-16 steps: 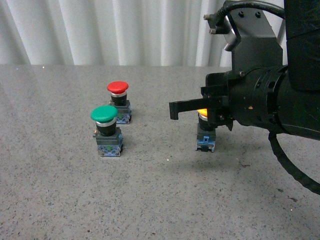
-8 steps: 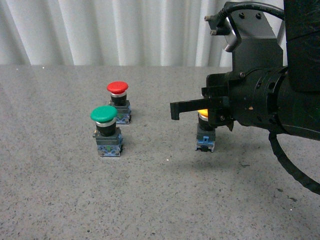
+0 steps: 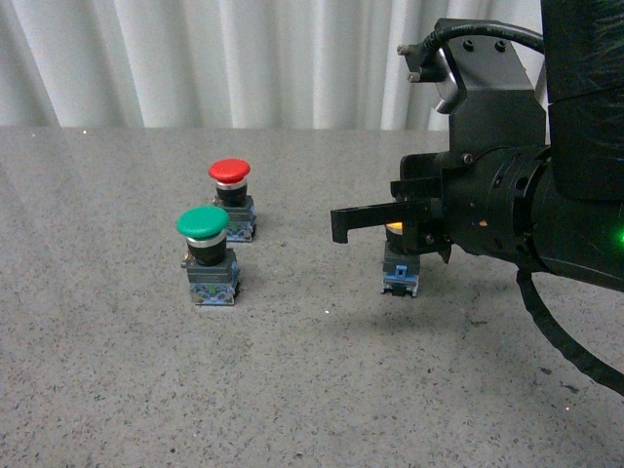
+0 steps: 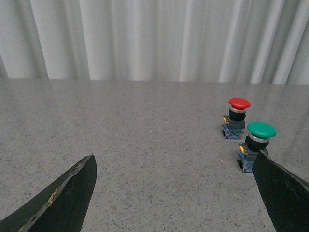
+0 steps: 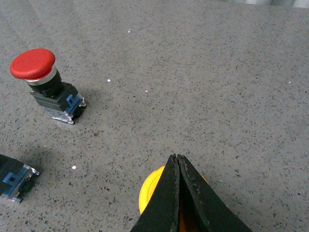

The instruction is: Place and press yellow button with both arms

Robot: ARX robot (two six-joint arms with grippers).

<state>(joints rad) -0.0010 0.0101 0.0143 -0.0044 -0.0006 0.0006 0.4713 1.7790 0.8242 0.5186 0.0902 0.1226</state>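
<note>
The yellow button stands upright on the grey table right of centre; its yellow cap is mostly hidden behind my right arm. My right gripper is shut, its fingers lying across the cap and pointing left. In the right wrist view the closed fingers sit over the yellow cap. My left gripper is open and empty, low over the table; its right finger is just in front of the green button. The left arm does not show in the front view.
A green-capped button and a red-capped button stand close together left of centre. They also show in the left wrist view, the red one farther back. White curtain runs behind the table's far edge.
My right arm has dipped slightly lower over the yellow button, fingers still shut. A green light now shows on the arm's housing. The buttons have not moved.
</note>
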